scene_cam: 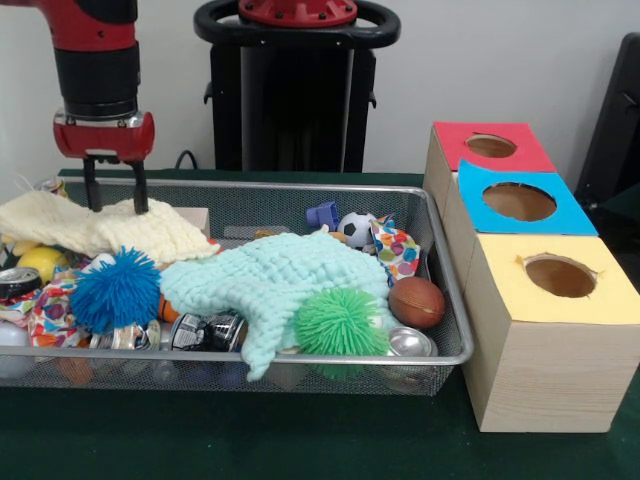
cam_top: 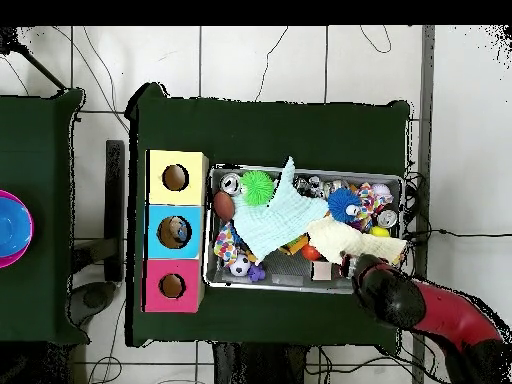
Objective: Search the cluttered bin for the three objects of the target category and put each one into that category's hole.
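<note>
Claw [scene_cam: 115,199] fingers are seen fully open, their tips pressed onto or into the cream knitted cloth [scene_cam: 100,228] at one end of the wire bin [scene_cam: 440,260]; whether the cloth is actually pinched cannot be told, and nothing else is held. Just below the claw in the front view, a blue spiky ball [scene_cam: 115,290] and a yellow ball [scene_cam: 42,262] are seen. Farther along the bin lie a mint knitted cloth [scene_cam: 265,285], a green spiky ball [scene_cam: 341,322], a brown ball [scene_cam: 416,302] and a small soccer ball [scene_cam: 356,229]. Well away from the claw, beyond the bin's other end, stand the red box [scene_cam: 490,146], blue box [scene_cam: 518,202] and yellow box [scene_cam: 560,277]. The target category is not named. Nothing can be confirmed as delivered, though something indistinct shows in the blue box's hole from overhead. The sorting is judged to be early, with searching under way.
</note>
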